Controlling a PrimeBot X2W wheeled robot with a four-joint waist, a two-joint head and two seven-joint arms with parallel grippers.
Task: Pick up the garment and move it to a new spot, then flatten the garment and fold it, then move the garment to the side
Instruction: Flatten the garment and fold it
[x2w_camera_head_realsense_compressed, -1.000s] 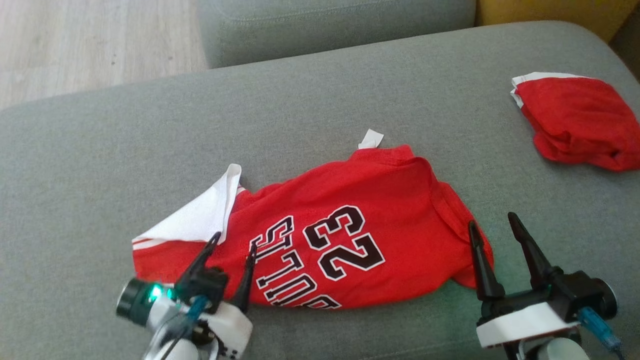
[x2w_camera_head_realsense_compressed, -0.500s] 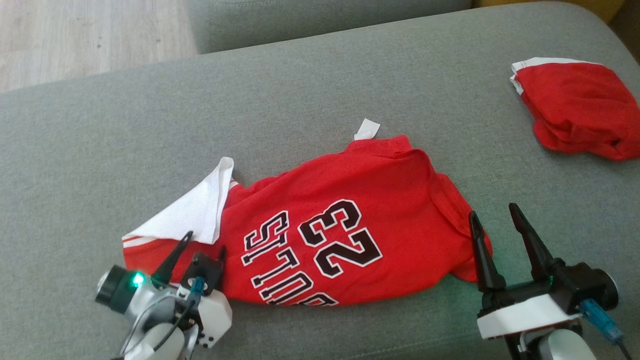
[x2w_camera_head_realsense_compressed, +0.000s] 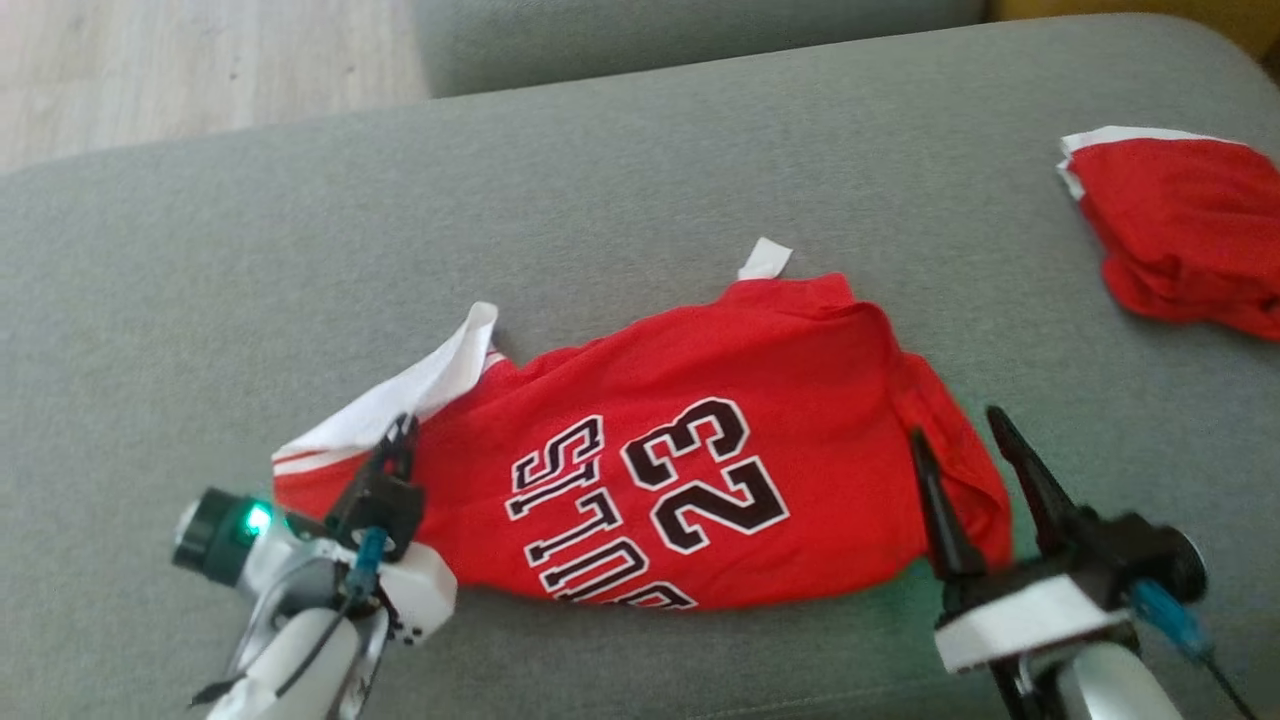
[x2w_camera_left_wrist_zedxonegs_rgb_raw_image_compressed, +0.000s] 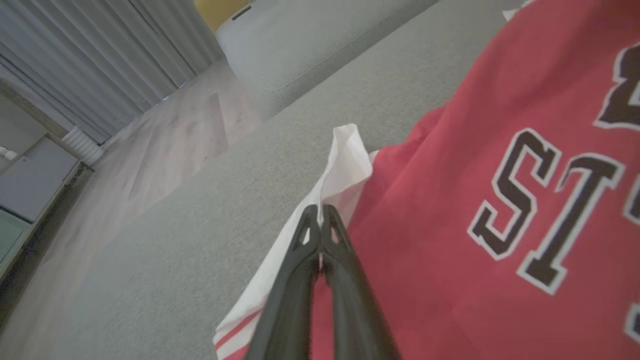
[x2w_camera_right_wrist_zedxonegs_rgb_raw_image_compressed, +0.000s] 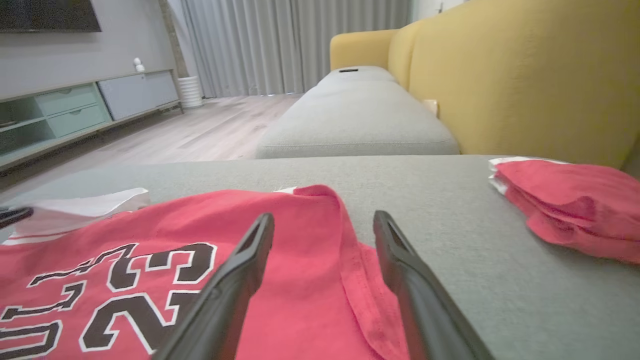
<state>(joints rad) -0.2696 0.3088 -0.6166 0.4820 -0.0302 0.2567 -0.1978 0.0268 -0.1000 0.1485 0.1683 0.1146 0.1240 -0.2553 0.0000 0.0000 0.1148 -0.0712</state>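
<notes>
**Left tool pinched on the shirt's white corner, right tool wide at the other end**

You are working on a grey fabric sofa seat (x2w_camera_head_realsense_compressed: 640, 180). A second grey seat (x2w_camera_right_wrist_zedxonegs_rgb_raw_image_compressed: 355, 115) lies beyond it at the top of the frame. Pale wood floor (x2w_camera_head_realsense_compressed: 150, 70) shows in the upper left of the head view. The right wrist view shows a yellow sofa back (x2w_camera_right_wrist_zedxonegs_rgb_raw_image_compressed: 525, 75) on the right. It also shows grey curtains (x2w_camera_right_wrist_zedxonegs_rgb_raw_image_compressed: 280, 45) at the top and a low cabinet (x2w_camera_right_wrist_zedxonegs_rgb_raw_image_compressed: 75, 110) on the left.

A folded red garment (x2w_camera_head_realsense_compressed: 1180, 230) with a white edge lies at the upper right of the head view, well apart from your work.

The red shirt (x2w_camera_head_realsense_compressed: 700, 370) lies across the middle of the seat. Its long axis runs roughly level from a turned-over white corner (x2w_camera_head_realsense_compressed: 400, 395) at lower left to the end by your right tool, with a small white tag (x2w_camera_head_realsense_compressed: 765, 258) on the shirt's upper edge. The black number 23 and a row of black letters run across that axis.

Your left tool (x2w_camera_head_realsense_compressed: 403, 430) is at the lower left. Its fingers are pressed together on the white corner, and the left wrist view shows the cloth caught at their tips (x2w_camera_left_wrist_zedxonegs_rgb_raw_image_compressed: 320, 212).

Your right tool (x2w_camera_head_realsense_compressed: 955, 425) is at the lower right with its fingers spread wide. In the right wrist view they stand either side of the shirt's red side seam. You cannot tell whether they touch the cloth.
</notes>
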